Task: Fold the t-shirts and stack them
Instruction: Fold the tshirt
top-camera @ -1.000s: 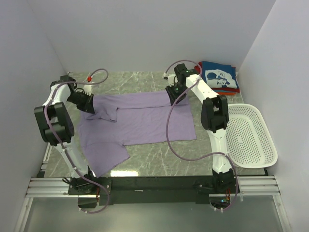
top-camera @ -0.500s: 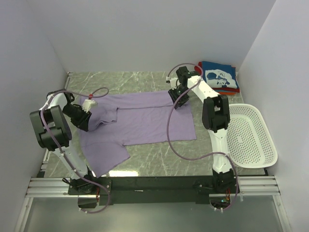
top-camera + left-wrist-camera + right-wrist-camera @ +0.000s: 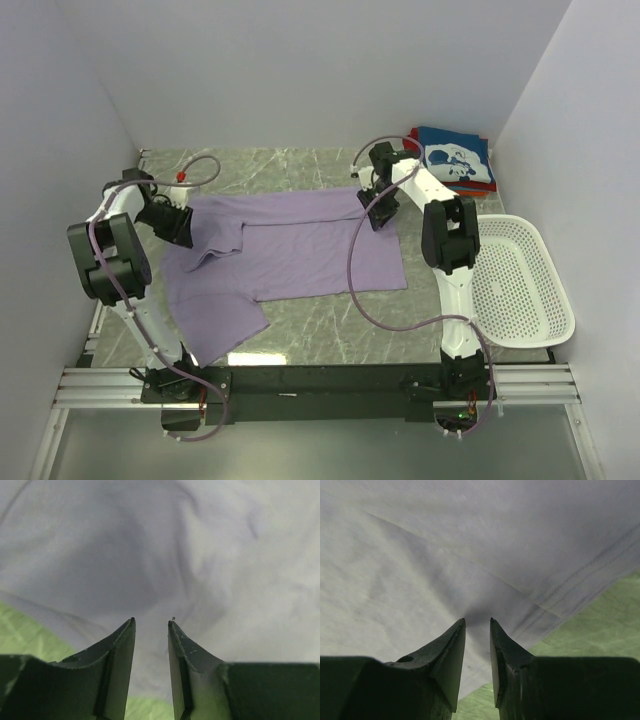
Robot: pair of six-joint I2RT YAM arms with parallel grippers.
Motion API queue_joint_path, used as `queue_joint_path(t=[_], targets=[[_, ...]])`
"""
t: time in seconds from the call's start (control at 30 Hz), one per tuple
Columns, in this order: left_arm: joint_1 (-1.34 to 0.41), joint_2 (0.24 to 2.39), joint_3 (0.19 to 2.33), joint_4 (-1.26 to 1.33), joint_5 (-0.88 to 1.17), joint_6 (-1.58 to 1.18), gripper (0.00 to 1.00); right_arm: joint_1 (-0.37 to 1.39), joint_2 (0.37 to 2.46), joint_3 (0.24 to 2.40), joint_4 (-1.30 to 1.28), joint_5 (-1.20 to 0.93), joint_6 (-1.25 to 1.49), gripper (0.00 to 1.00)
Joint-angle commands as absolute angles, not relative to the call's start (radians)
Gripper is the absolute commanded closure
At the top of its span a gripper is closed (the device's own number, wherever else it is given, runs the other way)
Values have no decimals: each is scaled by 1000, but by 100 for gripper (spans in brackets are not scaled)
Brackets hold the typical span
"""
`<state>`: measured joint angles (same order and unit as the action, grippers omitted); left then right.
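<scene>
Lavender t-shirt (image 3: 300,255) — spread out, apparently ungripped

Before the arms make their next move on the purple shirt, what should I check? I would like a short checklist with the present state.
1. Left gripper open above the lavender t-shirt: ok.
2. Right gripper partly closed at the shirt's far right hem: ok.
3. Cloth caught in either gripper: cannot tell.
4. Shirt lying flat: not ok, its left side is bunched.
5. Folded stack tidy in the far right corner: ok.
</scene>
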<state>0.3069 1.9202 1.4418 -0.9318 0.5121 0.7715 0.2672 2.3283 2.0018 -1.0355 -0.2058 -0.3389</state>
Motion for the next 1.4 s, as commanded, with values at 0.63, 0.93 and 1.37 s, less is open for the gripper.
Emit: queue_joint_path(t=[0.63, 0.93, 1.37], targets=[[247, 1904, 1454, -730, 454, 514, 48, 163, 2281, 2129, -899, -247, -163, 58], [-98, 1735, 1301, -591, 593, 509, 48, 81, 2327, 2172, -818, -402, 43, 52], [-675, 1764, 1230, -259, 496, 620, 49, 44, 2416, 2198, -698, -465, 204, 56]])
